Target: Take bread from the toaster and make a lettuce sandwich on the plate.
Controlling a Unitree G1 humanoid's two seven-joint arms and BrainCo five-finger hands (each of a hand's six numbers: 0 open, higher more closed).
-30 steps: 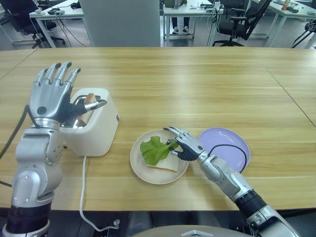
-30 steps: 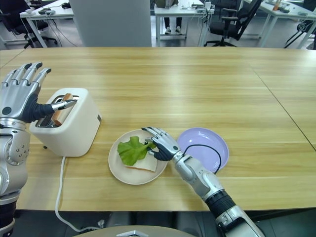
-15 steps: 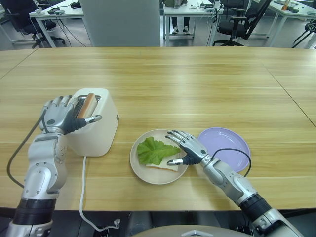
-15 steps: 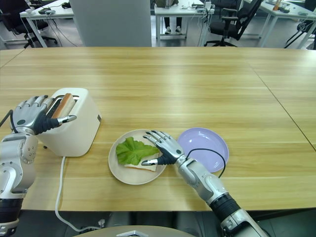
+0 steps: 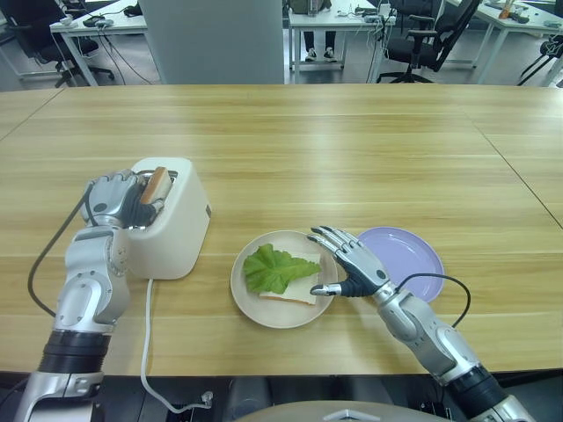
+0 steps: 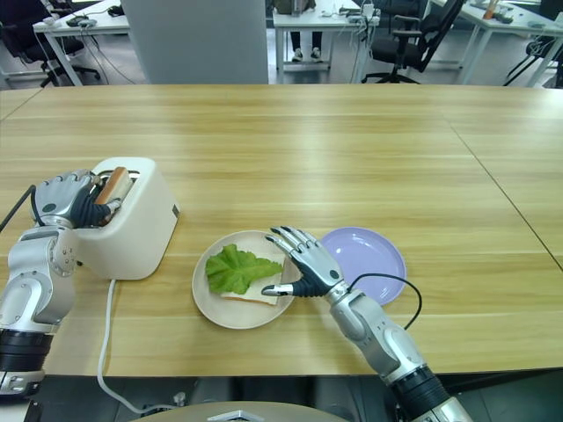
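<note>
Left part of counter (image 5: 352, 149): toaster (image 5: 176, 233), second slice (image 5: 155, 185) upright in slot; left hand (image 5: 113, 199) fingers curled round it. Near front edge: plate (image 5: 264, 315) with first slice (image 5: 297, 294), lettuce (image 5: 273, 268) on top. Right hand (image 5: 354, 269) at plate's right rim, fingers spread, holding nothing. Step, likely: fetching top slice. Next: lift straight out of slot, lay over lettuce.
</note>
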